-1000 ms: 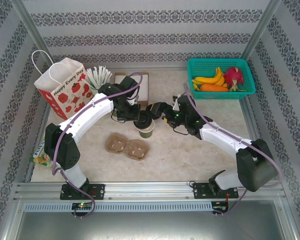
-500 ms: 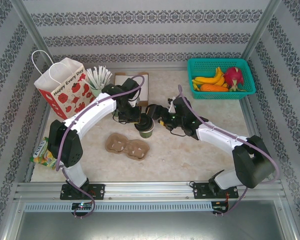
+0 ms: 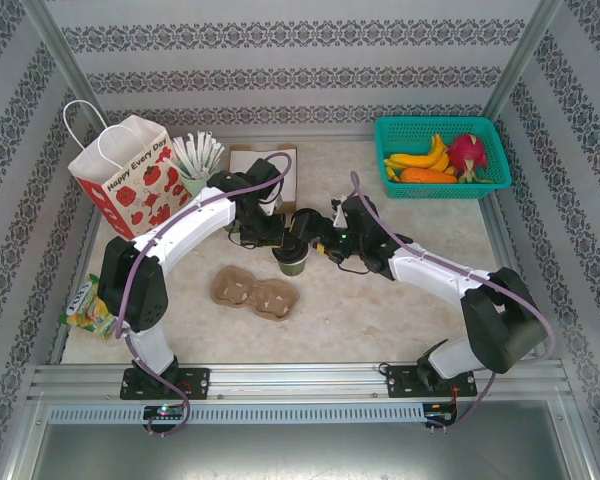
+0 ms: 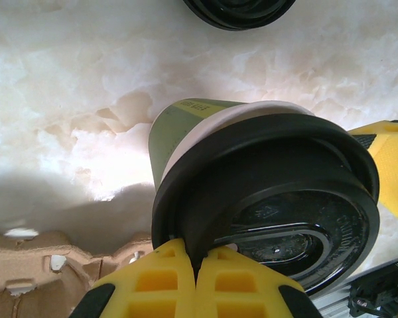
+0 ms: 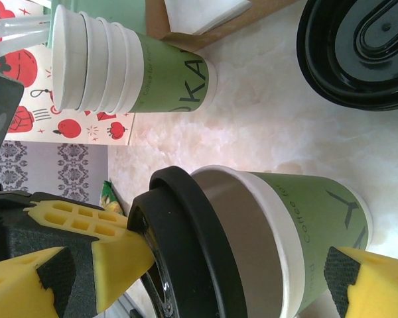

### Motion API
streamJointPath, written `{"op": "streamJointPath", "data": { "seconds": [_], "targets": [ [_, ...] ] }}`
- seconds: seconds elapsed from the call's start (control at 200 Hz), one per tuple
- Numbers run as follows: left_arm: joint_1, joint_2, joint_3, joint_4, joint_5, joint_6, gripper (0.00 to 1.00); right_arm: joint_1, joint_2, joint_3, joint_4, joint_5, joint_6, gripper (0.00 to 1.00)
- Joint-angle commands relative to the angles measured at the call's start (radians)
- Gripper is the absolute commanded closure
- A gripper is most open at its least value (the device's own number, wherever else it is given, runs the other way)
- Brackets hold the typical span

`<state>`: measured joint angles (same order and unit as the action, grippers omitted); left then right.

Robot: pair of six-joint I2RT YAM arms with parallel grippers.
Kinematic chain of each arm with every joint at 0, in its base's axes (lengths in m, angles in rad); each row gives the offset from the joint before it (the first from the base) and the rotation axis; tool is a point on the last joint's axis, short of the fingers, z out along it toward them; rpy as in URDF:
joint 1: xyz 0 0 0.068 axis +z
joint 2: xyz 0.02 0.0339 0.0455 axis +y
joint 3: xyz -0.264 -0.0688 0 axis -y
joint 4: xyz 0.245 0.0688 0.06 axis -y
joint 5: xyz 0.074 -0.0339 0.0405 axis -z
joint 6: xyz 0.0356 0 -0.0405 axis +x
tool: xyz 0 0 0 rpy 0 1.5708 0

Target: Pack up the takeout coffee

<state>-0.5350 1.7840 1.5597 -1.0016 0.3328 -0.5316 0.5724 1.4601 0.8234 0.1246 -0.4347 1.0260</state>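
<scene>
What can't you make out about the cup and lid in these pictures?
- Left wrist: the lid hides the cup's contents; the left gripper covers the rim it pinches.
- Right wrist: the bottom edge cuts off the lid's lower part; whether the right gripper touches the cup is unclear.
- Top view: cup and lid are too small, crowded by both grippers, to tell if the lid is seated.

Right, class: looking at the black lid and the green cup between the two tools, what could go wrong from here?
1. The round black plastic lid sits tilted on the olive-green paper cup, one side off the rim; pressing may not seat it.
2. The left tool pinches only the lid's edge, so it may slip.
3. The right tool stands open around the cup, so a push could tip it.
</scene>
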Motion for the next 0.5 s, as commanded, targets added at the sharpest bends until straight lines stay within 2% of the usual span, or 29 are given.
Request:
{"op": "streamJointPath", "data": {
  "seconds": [0.0,0.37,0.495],
  "targets": [
    [0.008,0.026,-0.006,0.013,0.006,0.008,1.0,0.014,0.015,0.033,0.019,-0.012,-0.002,0.02],
    [0.007,0.073,-0.044,0.024,0.003,0.015,1.0,0.021,0.027,0.036,0.045,-0.03,0.009,0.02],
    [0.007,0.079,-0.056,0.033,-0.001,0.007,1.0,0.007,0.006,0.037,0.009,-0.024,-0.034,0.02]
  ]
}}
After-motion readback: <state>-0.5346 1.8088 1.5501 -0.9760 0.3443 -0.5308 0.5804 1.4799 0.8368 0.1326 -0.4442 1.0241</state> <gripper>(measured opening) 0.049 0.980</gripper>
